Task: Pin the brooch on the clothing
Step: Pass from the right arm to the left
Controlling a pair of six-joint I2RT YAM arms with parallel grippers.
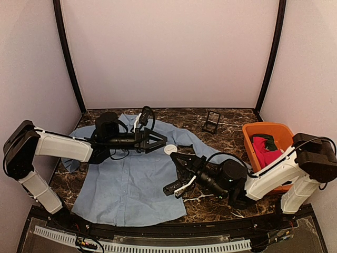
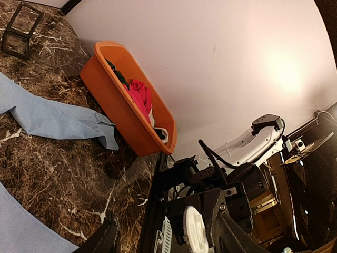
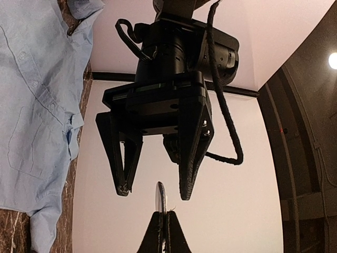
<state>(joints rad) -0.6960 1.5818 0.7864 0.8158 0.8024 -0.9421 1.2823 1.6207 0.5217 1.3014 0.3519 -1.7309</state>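
Observation:
The light blue shirt (image 1: 131, 179) lies flat on the marble table, collar at the far side. It also shows in the right wrist view (image 3: 31, 105), and one sleeve (image 2: 52, 118) shows in the left wrist view. My right gripper (image 1: 174, 154) is shut on the white round brooch (image 1: 170, 149) and holds it above the shirt's right edge. In the right wrist view the brooch (image 3: 160, 196) stands edge-on between my shut right gripper's (image 3: 164, 215) fingers. My left gripper (image 1: 163, 142) is open, facing the brooch (image 2: 195, 229), one jaw on each side of it, not touching.
An orange bin (image 1: 263, 127) at the right holds a red garment (image 1: 268, 155); it also shows in the left wrist view (image 2: 113, 97). A small black stand (image 1: 211, 122) sits at the back of the table. The shirt's right sleeve runs towards the bin.

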